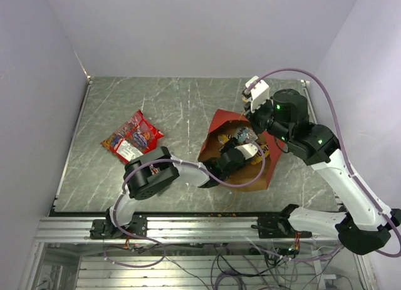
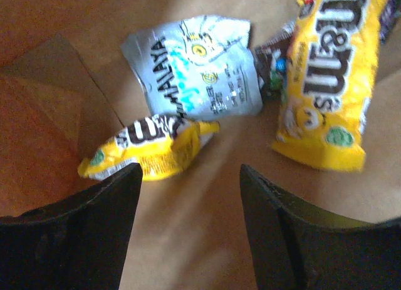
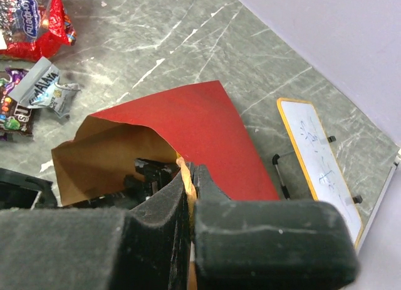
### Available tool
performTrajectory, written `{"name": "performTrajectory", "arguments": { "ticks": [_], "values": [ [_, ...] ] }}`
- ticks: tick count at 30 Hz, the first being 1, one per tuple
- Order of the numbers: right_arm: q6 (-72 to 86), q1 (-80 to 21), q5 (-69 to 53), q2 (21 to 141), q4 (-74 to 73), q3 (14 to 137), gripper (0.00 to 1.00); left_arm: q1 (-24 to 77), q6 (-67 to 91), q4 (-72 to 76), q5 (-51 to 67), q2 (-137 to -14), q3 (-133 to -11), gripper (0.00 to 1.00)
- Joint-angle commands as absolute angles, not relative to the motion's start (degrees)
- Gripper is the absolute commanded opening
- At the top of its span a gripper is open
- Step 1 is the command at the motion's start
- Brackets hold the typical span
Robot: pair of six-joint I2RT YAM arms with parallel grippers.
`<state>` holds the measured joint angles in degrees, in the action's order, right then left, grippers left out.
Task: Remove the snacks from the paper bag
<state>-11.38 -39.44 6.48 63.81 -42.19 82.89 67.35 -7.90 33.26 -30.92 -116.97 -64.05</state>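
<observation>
1. Snacks first! On the floor inside the brown kraft paper bag with red side panels (image 1: 222,121) lie three packets. There's a small crumpled yellow packet (image 2: 150,146), a silver-blue foil packet (image 2: 194,64) just behind it, and a long yellow packet (image 2: 332,83) off to one side. A dark brown wrapper (image 2: 270,61) peeks out between the last two.
2. The left claw (image 2: 189,171) is deep in the bag, jaws wide, nothing between them.
3. The right claw (image 3: 188,177) is pinched tight on the bag's thin tan handle, propping the mouth open.
4. Well clear of the bag, a glossy red chip bag (image 1: 133,138) lies on the grey marbled bench (image 1: 175,96).
5. My read: unpacking is part done, and this is the reach for another packet. Next, the left claw needs to shift until the small yellow packet sits between its jaws, then close without snagging the paper floor.
</observation>
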Motion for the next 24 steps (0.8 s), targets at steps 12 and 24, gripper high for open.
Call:
{"name": "performTrajectory", "arguments": {
  "ticks": [12,24],
  "values": [
    [-14.00,-39.46,7.46,63.95,-43.44,86.66,0.00,63.83,-7.52,31.37,-33.54,-126.53,-72.92,0.75],
    [-15.01,-39.48,7.79,63.74,-42.45,85.99,0.00,62.84,-7.49,28.15,-32.39,-126.45,-74.54,0.36]
  ]
}}
